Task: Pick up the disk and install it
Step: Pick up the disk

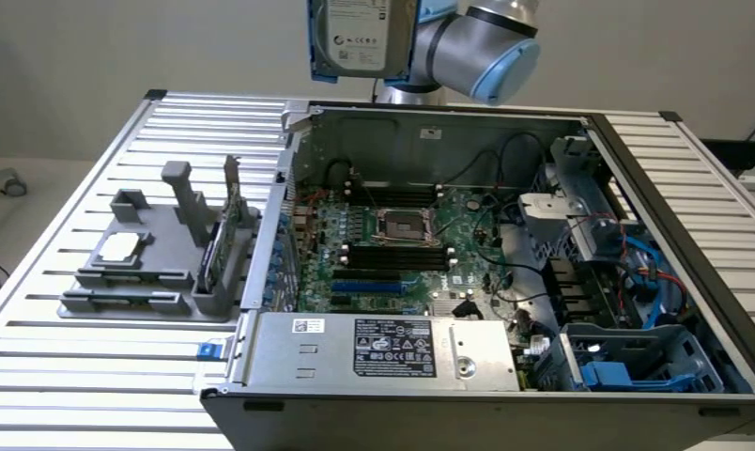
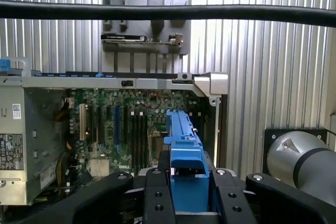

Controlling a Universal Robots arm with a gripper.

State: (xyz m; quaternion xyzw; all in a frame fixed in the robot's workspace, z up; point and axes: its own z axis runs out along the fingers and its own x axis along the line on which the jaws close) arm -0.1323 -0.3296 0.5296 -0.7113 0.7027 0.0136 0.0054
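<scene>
**While Aloft Over the Open Case: Disk in Transit, Hazards Listed**

Item: the disk (image 1: 362, 36), silver-grey, white label outward, blue rails on its edges. It is held upright at the upper edge of the exterior view, above the rear wall of the computer case (image 1: 440, 132) and well clear of everything inside. The wrist view presents it edge-on, one blue rail (image 2: 183, 145) foremost.

Jaws: clenched on the disk, one to each side of that rail.

Surroundings:
- Inside the case: motherboard (image 1: 391, 235), power supply (image 1: 377, 348), and a drive cage (image 1: 640, 362) with blue fittings at the exterior view's lower right, loose cables (image 1: 659, 268) running just beside it.
- On the slatted surface (image 1: 77, 395): a grey holder (image 1: 140, 282) with a processor chip (image 1: 118, 247) and a green card (image 1: 234, 230), well apart from the load.

Hazards, as judged:
1. Slip or pivot. The hold looks narrow against the disk's broad face. Smooth metal and plastic rails could let it rotate or drop, and the motherboard lies below.
2. Snag. A black cable (image 2: 168, 11) spans the wrist view and may catch or drag as the arm turns.
3. Collision. The case walls and the cage frame leave little margin, so a tilted disk could strike a rim.
4. Fouled seating. The cables by the cage could be pinched or pushed ahead of the disk. Rails entered skew could jam partway.
</scene>
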